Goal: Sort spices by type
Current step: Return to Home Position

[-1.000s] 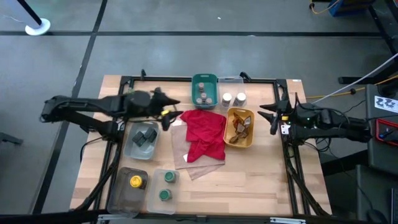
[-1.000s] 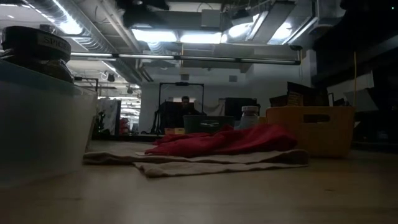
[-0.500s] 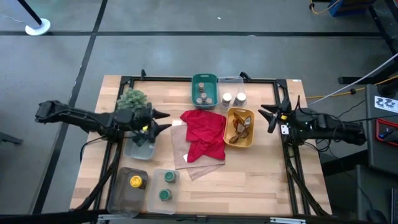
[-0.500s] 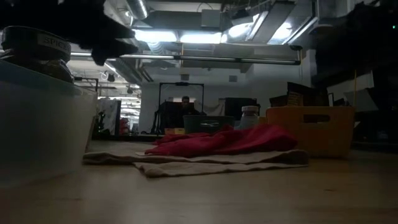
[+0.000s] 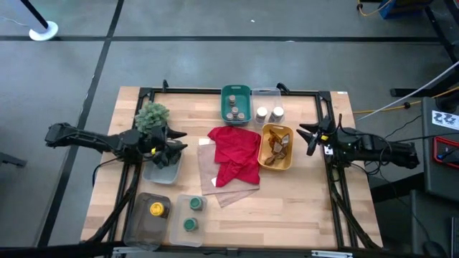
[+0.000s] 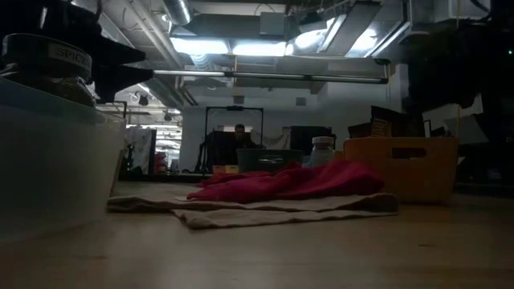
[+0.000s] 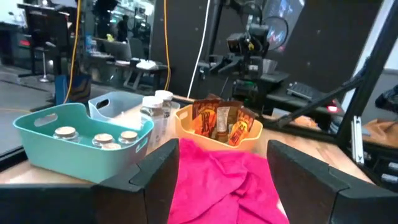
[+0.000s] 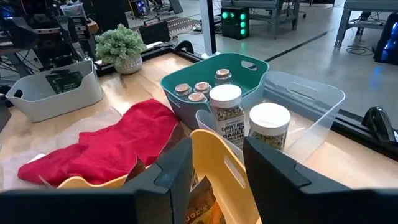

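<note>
The spices are seen sorted into bins on the wooden table (image 5: 287, 208). In the green bin (image 7: 68, 149) at the far edge, the tan-lidded jars (image 5: 232, 110) are stood upright, long axis vertical, lids up. Just beside it, in a clear bin (image 8: 311, 99), two white-lidded jars (image 8: 227, 107) are likewise set upright. In the yellow bin (image 8: 217, 168) the brown foil packets (image 7: 219, 118) are stood on end, long axis near vertical, leaning on one another with top edges up. A grey bin (image 8: 37, 99) is placed near the plant (image 5: 152, 116); a dark tin (image 8: 62, 79) is seen inside, but which way it lies cannot be told. At the near left corner a yellow-lidded jar (image 5: 156, 209) is stood lid up in one bin, and two green-lidded jars (image 5: 194, 204) in the bin beside it.

The left gripper (image 5: 181, 140) is held over the grey bin, beside the plant, its fingers spread wide with nothing between them. The right gripper (image 5: 304, 140) is held at the table's right side, near the yellow bin, fingers likewise parted and empty.

A crumpled red cloth (image 5: 235, 154) is laid mid-table on a tan cloth (image 5: 215, 185). The surface is made of pale planks. Around it a grey floor is shown, and in the low view ceiling strip lights, ducts and a person (image 6: 239, 133) seated far behind
</note>
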{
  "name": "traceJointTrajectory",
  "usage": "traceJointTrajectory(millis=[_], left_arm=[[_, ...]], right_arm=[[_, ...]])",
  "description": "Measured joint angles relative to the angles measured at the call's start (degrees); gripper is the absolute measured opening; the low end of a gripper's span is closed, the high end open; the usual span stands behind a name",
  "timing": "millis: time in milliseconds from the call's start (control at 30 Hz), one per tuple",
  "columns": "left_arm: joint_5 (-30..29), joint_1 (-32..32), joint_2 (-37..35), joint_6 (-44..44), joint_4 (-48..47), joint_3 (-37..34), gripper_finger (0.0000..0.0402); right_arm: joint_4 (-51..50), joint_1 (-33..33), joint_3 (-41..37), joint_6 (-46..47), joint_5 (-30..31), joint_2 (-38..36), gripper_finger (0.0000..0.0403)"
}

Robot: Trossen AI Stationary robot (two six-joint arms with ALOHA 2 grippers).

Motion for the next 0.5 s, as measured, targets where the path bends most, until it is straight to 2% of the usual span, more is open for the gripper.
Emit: traceJointTrajectory(millis=[267,500], left_arm=[[0.2,0.0,-7.5,5.1,-4.7,0.1,0.0228],[0.2,0.0,-13.0,7.8,-9.0,0.1,0.0228]], right_arm=[[0.0,0.0,-0.1,-1.0,-2.2,-3.4,0.0143],[0.7,0.0,0.0,-3.1,-8.5,-4.8,0.0143]])
